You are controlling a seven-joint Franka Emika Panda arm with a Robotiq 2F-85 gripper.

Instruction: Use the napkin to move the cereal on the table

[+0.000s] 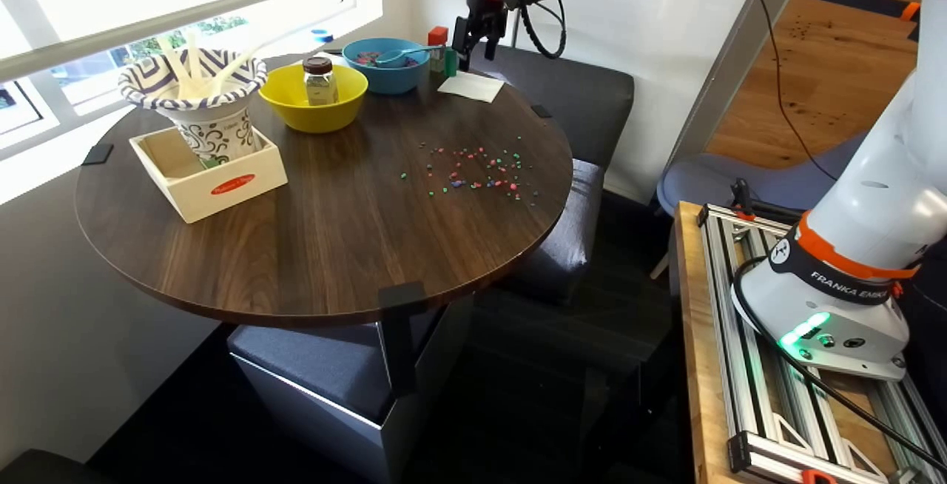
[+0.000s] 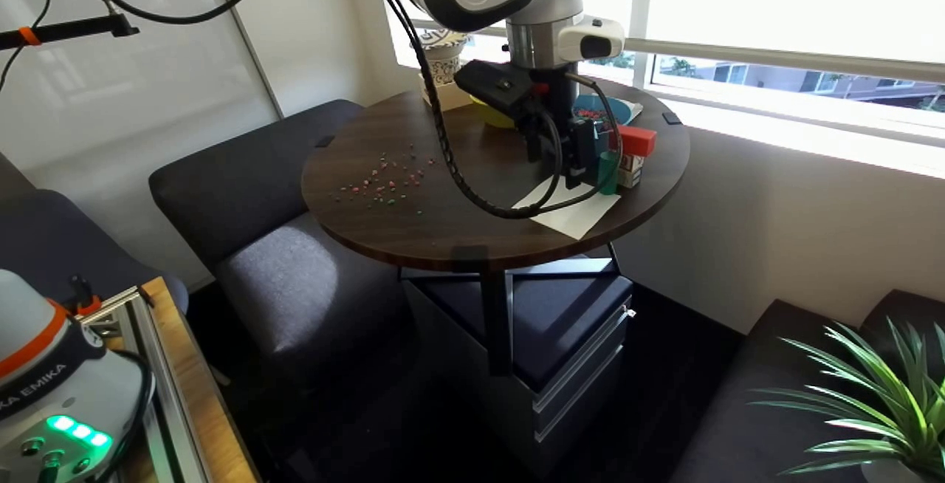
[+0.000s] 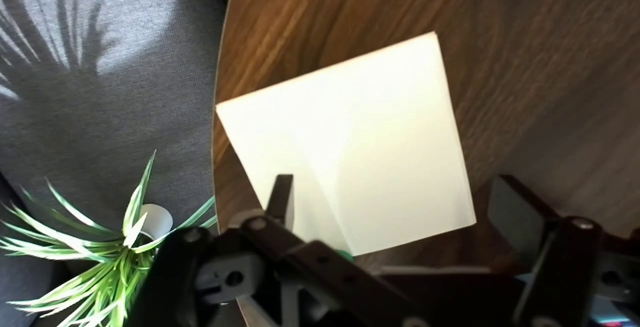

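Note:
The napkin, a white square of paper, lies on the table (image 1: pixel 333 217) near its edge. It shows in both exterior views (image 1: pixel 471 86) (image 2: pixel 583 218) and fills the middle of the wrist view (image 3: pixel 370 132). The cereal (image 1: pixel 513 186), a scatter of tiny red, pink and green bits, lies apart from the napkin; it also shows in an exterior view (image 2: pixel 391 185) and is out of the wrist view. My gripper (image 3: pixel 395 187) is open and empty, pointing down above the napkin, as both exterior views show (image 1: pixel 476 55) (image 2: pixel 554 168). Its fingers are wide apart; they do not hold the paper.
A green cylinder (image 2: pixel 607 173) and a red-topped box (image 2: pixel 633 142) stand close beside the gripper. A blue bowl (image 1: pixel 385 73), a yellow bowl (image 1: pixel 318 118) with a jar, and a wooden box (image 1: pixel 229 188) with cups stand farther along. A cable (image 2: pixel 472 195) loops from the arm.

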